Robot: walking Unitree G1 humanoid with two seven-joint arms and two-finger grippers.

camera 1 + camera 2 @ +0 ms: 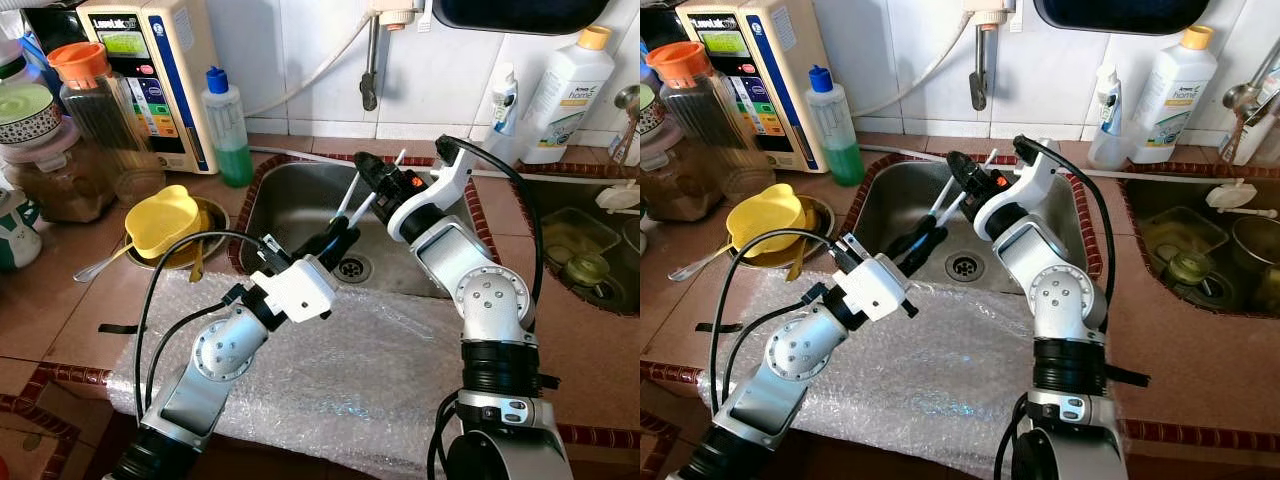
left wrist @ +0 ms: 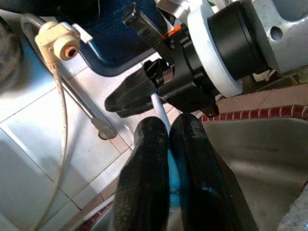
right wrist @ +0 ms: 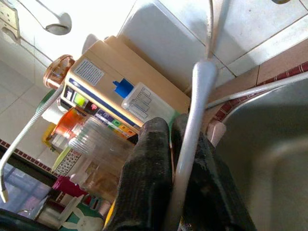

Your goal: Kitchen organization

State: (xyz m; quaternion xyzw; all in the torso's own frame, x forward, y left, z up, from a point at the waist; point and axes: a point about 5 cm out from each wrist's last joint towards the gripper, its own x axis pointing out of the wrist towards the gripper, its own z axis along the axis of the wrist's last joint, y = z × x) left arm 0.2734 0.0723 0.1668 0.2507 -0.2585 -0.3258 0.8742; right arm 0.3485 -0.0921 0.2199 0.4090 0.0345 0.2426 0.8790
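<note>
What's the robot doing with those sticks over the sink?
The robot is holding thin utensils above the metal sink. Its left gripper is shut on a white-handled utensil with a blue part between the fingers. Its right gripper is shut on a silver handle. Bubble wrap covers the counter in front.

1. The cream water-purifier unit (image 1: 150,75) standing against the wall at about ten o'clock from the sink carries a brand word on its dark top panel; it looks like "Leveluk", but the letters are too small to be certain.
2. The white detergent bottle with the yellow cap (image 1: 562,95), at about two o'clock from the sink, bears a green label on which the word "home" can be read; the smaller print beside it is illegible.
3. The coloured button labels on the purifier's front panel (image 3: 103,113) and the printed sticker on its side are too blurred to read.
</note>
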